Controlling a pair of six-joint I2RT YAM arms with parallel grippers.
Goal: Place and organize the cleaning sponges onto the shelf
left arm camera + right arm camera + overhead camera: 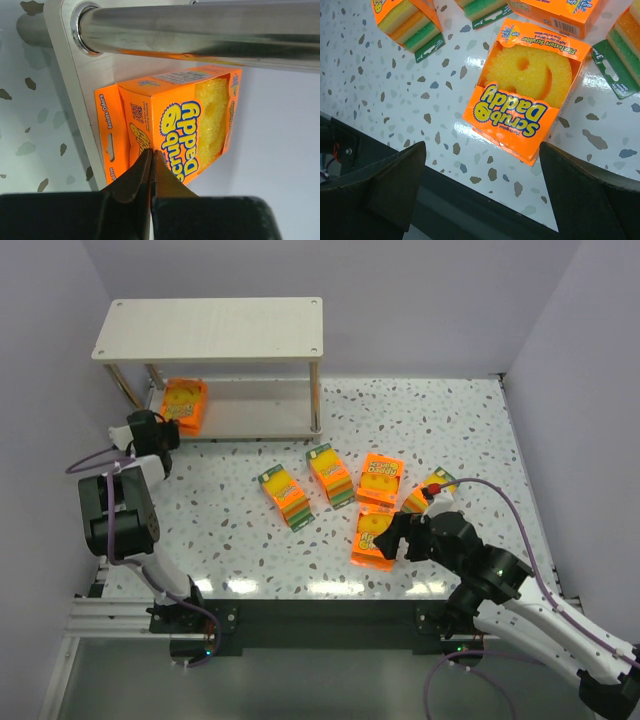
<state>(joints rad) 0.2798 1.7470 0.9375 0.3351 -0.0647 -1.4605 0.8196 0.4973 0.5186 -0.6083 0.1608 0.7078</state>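
At the bottom of the right wrist view the right gripper point(482, 147) is spread wide, empty, above a flat sponge pack point(520, 90). It should be lowered centred and closed across the pack's sides, clear of the neighbouring packs point(330, 474). A further pack point(184, 405) is laid on the shelf point(215, 325), upper left, beside which the left gripper point(151, 167) is pinched shut, empty.

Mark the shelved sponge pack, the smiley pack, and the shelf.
shelved sponge pack point(184, 405): top view, orange face.
smiley pack point(517, 80): right wrist view, yellow sponge.
shelf point(212, 328): top view, upper board.
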